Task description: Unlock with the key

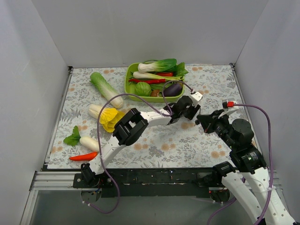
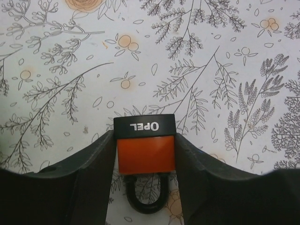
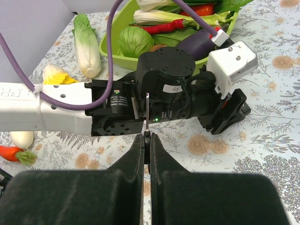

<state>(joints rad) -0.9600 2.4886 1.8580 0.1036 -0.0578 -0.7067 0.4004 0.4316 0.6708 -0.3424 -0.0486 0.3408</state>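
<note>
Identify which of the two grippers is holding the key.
The right gripper: the key, a thin silver blade, stands up from its shut jaws. The left gripper grips the orange-and-black padlock.

The left arm [image 1: 107, 149] and right arm [image 1: 242, 133] pair white tubular links with black joint housings, each trailed by a purple cable [image 1: 99, 129]. The right gripper [image 3: 146, 137] has broad matte-black fingers [image 3: 117, 187].

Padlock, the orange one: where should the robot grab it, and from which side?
Grab the orange padlock by its two flat, straight sides, coming from the shackle end. Those sides are parallel, so the fingers probably won't slip, and the black end is left free. The left gripper flanks it that way.
</note>
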